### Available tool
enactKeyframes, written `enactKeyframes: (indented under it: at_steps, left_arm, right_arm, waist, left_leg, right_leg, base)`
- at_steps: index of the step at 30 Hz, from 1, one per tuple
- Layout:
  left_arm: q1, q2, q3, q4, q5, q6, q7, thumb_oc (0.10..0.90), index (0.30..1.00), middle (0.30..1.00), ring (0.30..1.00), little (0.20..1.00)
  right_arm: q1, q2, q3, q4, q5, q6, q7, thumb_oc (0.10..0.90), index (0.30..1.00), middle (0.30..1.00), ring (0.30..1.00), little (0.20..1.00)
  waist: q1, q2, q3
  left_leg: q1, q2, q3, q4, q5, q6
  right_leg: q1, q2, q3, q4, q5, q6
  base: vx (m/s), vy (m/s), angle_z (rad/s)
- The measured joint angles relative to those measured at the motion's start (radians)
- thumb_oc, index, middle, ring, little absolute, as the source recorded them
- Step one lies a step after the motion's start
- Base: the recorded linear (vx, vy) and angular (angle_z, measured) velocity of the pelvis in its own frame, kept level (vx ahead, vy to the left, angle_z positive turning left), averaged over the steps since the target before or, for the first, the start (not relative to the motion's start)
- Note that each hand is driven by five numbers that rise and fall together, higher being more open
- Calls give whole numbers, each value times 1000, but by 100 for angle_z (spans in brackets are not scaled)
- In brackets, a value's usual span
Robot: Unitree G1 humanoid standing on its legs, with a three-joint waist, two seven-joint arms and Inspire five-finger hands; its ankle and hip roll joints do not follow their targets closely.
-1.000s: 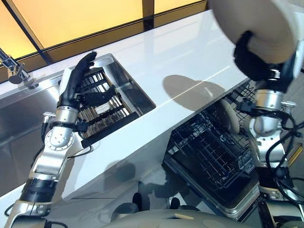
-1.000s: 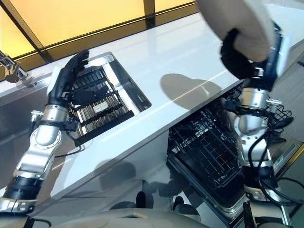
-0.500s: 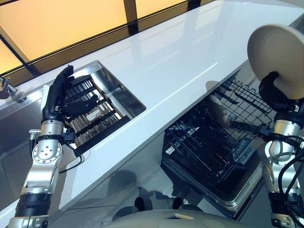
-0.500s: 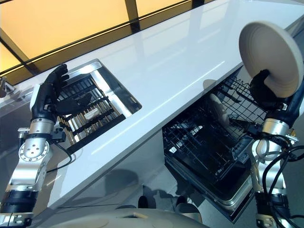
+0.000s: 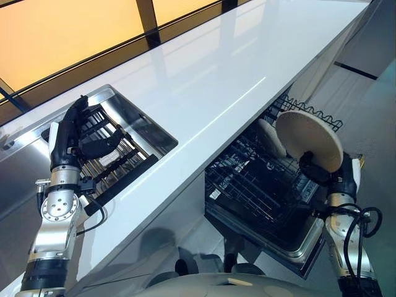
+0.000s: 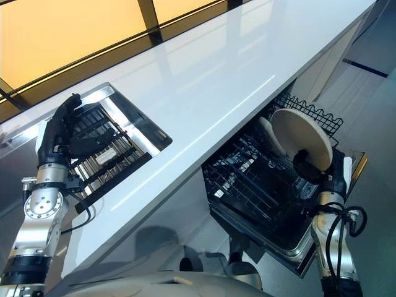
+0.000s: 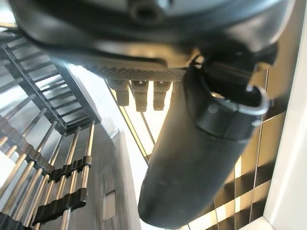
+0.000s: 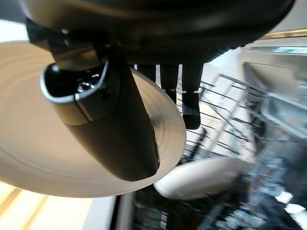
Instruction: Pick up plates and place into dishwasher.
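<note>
R hand [image 5: 322,174] pinches round beige ceramic plate [image 5: 308,140] over black wire dishwasher rack [image 5: 263,185], not yet slotted; one plate [image 5: 270,137] already racked at its back edge. L hand [image 5: 71,133], fingers straight, empty.

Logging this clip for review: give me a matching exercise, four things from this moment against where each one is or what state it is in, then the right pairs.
Things:
1. right robot hand
2. left robot hand
3. second plate
4. dishwasher rack

Places or states:
A. standing on edge in the rack
B. pulled out below the countertop
C. open, over the sink rack
D. shut on the held plate, above the dishwasher

Pairs: 1-D, 2-C, 3-A, 4-B
</note>
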Motion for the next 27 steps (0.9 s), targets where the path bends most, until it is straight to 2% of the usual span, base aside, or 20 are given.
enactKeyframes:
  at_steps: [7, 16, 21, 27]
  left_arm:
    - [14, -4, 0, 9, 0, 0, 16, 800, 900, 900, 900, 900]
    - [14, -4, 0, 9, 0, 0, 19, 800, 900, 900, 900, 900]
    - [14, -4, 0, 9, 0, 0, 19, 800, 900, 900, 900, 900]
    - [14, -4, 0, 9, 0, 0, 18, 800, 900, 900, 900, 900]
  right_arm:
    - [2, 0, 91, 52, -20, 47, 40, 100, 300, 300, 300, 200]
    - [-1, 0, 170, 153, -89, 152, 53, 100, 300, 300, 300, 200]
    - [-6, 0, 204, 177, -99, 175, 56, 100, 300, 300, 300, 200]
    - [-25, 1, 247, 228, -107, 195, 51, 100, 300, 300, 300, 200]
  waist:
    - [7, -5, -11]
    - [37, -9, -14]
    - [37, -10, -15]
    - [58, -11, -15]
  left_leg:
    - [-1, 2, -2, -2, 0, 0]
    - [-6, 4, -14, 0, 1, 1]
    - [-12, 3, -24, 0, 6, 3]
    - [-15, 3, -34, 0, 10, 2]
  right_leg:
    - [1, -2, -5, 0, 0, 0]
    - [2, -2, -16, 0, 0, 0]
    - [3, -4, -35, 0, 0, 0]
    - [4, -4, -45, 0, 0, 0]
  base:
    - [0, 0, 0]
    - [2, -3, 2]
    - [5, -7, 9]
    - [6, -3, 6]
